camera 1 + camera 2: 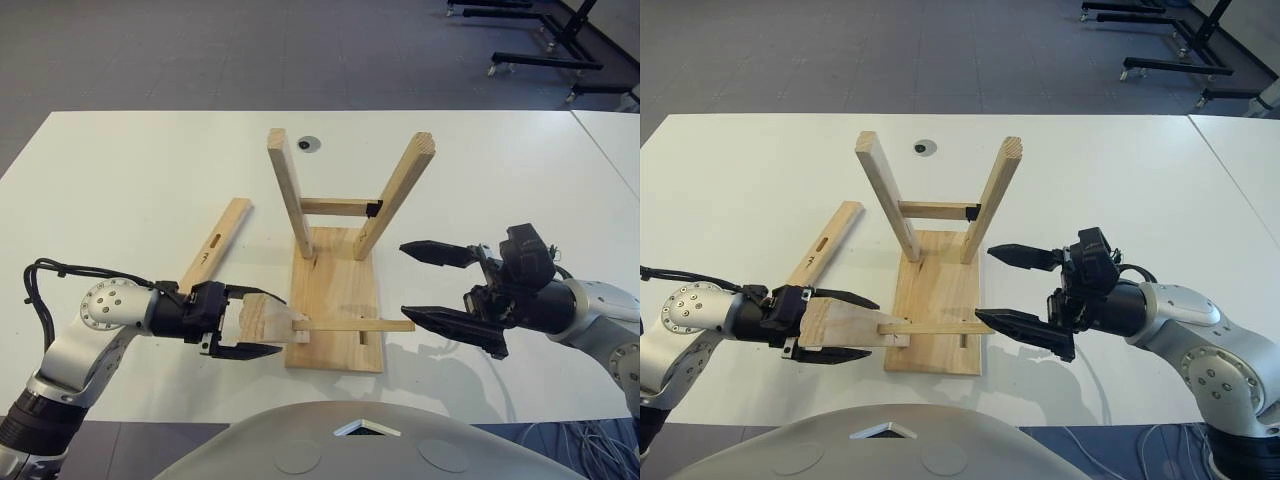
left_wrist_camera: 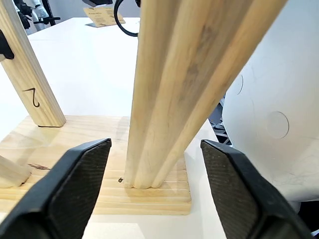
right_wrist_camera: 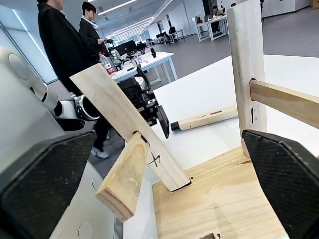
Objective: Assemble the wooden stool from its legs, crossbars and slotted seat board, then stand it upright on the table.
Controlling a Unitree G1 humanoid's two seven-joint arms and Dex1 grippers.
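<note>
The seat board (image 1: 335,280) lies flat mid-table. At its far end stand two legs (image 1: 290,190) (image 1: 400,190), joined by a crossbar (image 1: 335,207). A third leg (image 1: 262,318) leans over the board's near left corner, foot on the board. A second crossbar (image 1: 360,324) sticks out of it to the right. My left gripper (image 1: 270,320) is open, a finger on each side of that leg (image 2: 174,89) with gaps showing. My right gripper (image 1: 404,280) stands wide open off the board's right edge, its near finger by the crossbar's free end. A fourth leg (image 1: 215,245) lies loose to the left.
A round grommet (image 1: 308,144) sits in the white table (image 1: 150,170) behind the standing legs. A second table (image 1: 615,130) adjoins at the right. Black wheeled frames (image 1: 545,50) stand on the floor beyond. The table's far left corner is bare.
</note>
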